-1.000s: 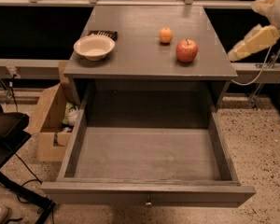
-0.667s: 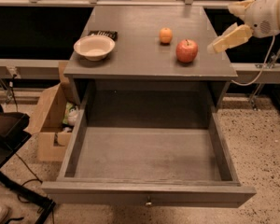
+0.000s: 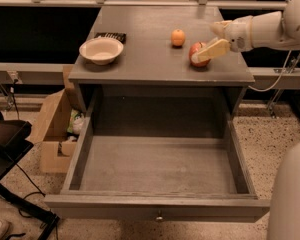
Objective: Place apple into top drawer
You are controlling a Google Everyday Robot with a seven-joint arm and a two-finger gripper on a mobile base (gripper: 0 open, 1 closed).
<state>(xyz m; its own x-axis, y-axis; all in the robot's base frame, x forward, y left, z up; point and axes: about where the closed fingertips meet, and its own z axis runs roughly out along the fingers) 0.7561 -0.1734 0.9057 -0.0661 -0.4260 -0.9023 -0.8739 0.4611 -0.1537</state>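
The red apple (image 3: 196, 49) sits on the right part of the grey cabinet top (image 3: 145, 59). My gripper (image 3: 204, 44) reaches in from the right and is at the apple. It is open, with one cream finger (image 3: 212, 49) lying across the apple's front and the other up behind it. The top drawer (image 3: 155, 206) is pulled wide open below the cabinet top. Its inside is bare and its small metal knob (image 3: 159, 217) shows at the front centre.
A small orange fruit (image 3: 178, 37) lies just left of and behind the apple. A white bowl (image 3: 101, 49) and a flat black object (image 3: 110, 35) sit on the left of the top. A cardboard box (image 3: 52, 134) and a black stand (image 3: 5, 144) are on the floor at left.
My gripper has moved left and down from beyond the cabinet's right edge to the apple. The apple, the other things and the drawer have not moved.
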